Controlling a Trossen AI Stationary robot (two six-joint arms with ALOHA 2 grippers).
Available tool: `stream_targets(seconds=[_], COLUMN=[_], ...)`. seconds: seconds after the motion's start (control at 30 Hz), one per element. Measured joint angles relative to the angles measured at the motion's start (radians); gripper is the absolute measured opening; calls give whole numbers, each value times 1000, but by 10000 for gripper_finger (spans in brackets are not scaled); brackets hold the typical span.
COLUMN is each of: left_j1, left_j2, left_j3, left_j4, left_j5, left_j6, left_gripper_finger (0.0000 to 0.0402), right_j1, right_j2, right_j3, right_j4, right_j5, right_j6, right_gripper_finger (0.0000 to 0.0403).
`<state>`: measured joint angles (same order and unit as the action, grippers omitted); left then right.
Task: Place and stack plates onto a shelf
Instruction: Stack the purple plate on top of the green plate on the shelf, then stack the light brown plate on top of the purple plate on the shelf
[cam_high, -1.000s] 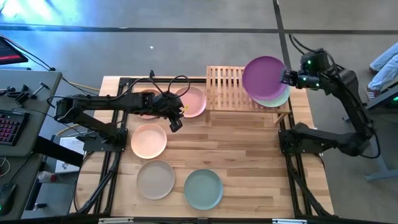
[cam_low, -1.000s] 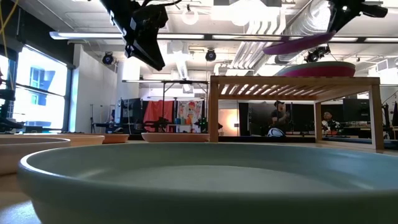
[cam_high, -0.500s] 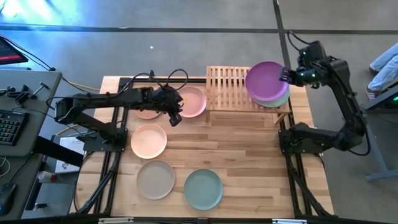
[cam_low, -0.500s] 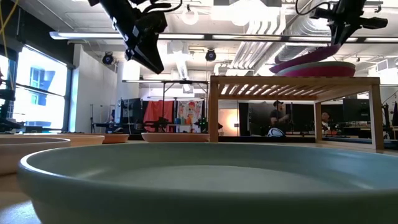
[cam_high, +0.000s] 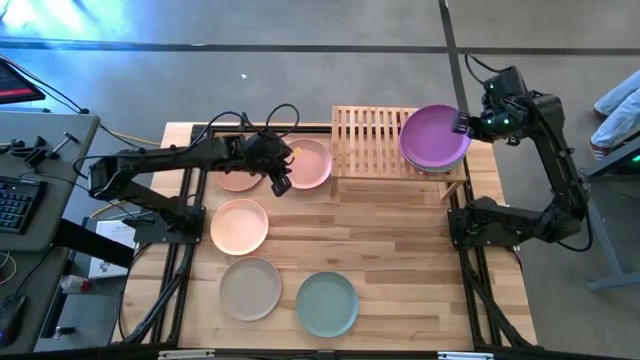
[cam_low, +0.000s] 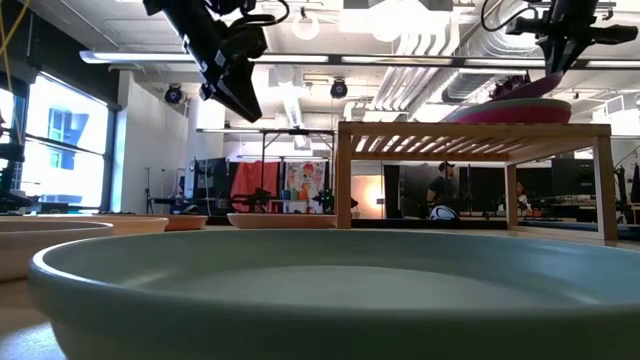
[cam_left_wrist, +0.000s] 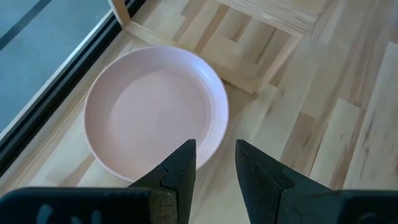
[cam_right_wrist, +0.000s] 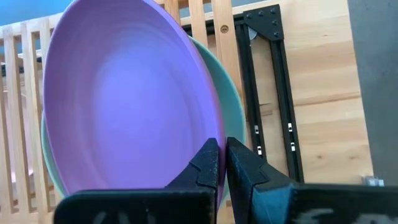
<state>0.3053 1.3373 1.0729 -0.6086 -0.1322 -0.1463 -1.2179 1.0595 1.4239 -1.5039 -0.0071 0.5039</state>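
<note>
The shelf (cam_high: 372, 140) stands at the table's far side. On its right half is a stack of plates, with a mint green one (cam_right_wrist: 235, 106) on top and a magenta one (cam_low: 510, 112) showing from the side. My right gripper (cam_high: 462, 123) is shut on a purple plate (cam_high: 434, 138) just over that stack. My left gripper (cam_high: 279, 182) hangs open above the table by the near-left edge of a pink plate (cam_left_wrist: 155, 112), touching nothing. The pink plate lies flat on the table, left of the shelf. My right gripper pinches the purple plate's rim (cam_right_wrist: 213, 134) at its right edge, one finger on the inner face and one on the underside. The fingers slant down from the table's right. The plate tilts, held edge high (cam_low: 540, 82), its left part low over the stack.
More plates lie on the table's left half: a brownish one (cam_high: 236, 180) under the left arm, a peach one (cam_high: 239, 226), a beige one (cam_high: 250, 288) and a grey-green one (cam_high: 326, 304) near the front. The shelf's left half (cam_high: 360, 135) is bare slats.
My right gripper has come down and tipped more steeply, bringing the purple plate from high above the shelf down over the stack, more tilted than before. My left gripper has swung toward the table's far edge, closer to the pink plate, still open.
</note>
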Motion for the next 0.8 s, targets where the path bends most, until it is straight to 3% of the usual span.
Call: stream_targets(seconds=[0.33, 0.6, 0.8], left_j1=[3, 3, 3], left_j2=[0, 0, 0], left_j3=[0, 0, 0], left_j4=[1, 9, 10], left_j5=[0, -8, -8], left_j6=[1, 1, 1], left_gripper_finger=[102, 102, 102], right_j1=[0, 0, 0], right_j2=[1, 1, 1], right_j3=[0, 0, 0], right_j4=[2, 4, 4], right_j5=[7, 36, 42], right_j6=[-13, -12, -15], right_gripper_finger=[8, 80, 106])
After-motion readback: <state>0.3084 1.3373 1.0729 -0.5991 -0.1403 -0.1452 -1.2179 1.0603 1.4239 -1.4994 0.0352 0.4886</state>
